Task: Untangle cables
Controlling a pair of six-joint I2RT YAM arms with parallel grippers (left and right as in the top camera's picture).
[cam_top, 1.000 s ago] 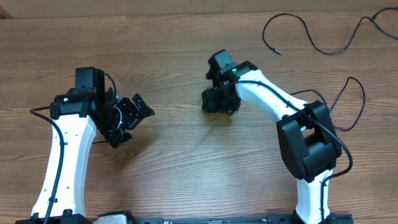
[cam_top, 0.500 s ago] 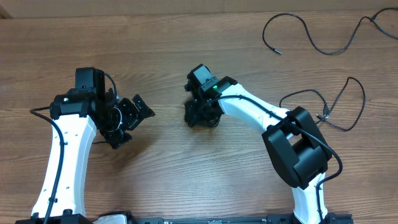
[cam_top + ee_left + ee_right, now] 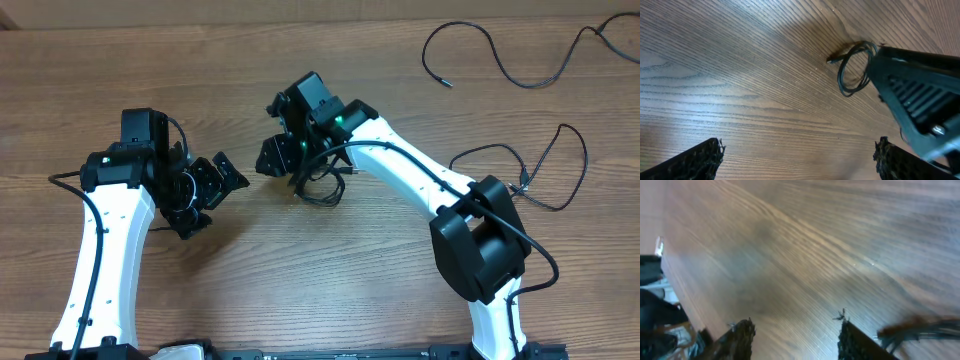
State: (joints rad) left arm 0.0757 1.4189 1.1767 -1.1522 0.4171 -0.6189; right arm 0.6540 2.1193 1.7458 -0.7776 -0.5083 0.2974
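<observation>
Black cord wound into a small coil (image 3: pixel 322 192) lies on the wooden surface (image 3: pixel 300 290) just beside the right gripper (image 3: pixel 275 158). It sits on the side toward that arm's base, not between the jaws, which stand parted over bare wood. The left gripper (image 3: pixel 214 199), its jaws spread wide and empty, sits farther off to the coil's left. The right arm is nearer, but would probably have to draw back over the loop to catch it.

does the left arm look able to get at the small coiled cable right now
Probably yes: only bare table lies between the open left gripper and the coiled cable. The right gripper hangs close beside that cable, though, so that side is crowded.
</observation>
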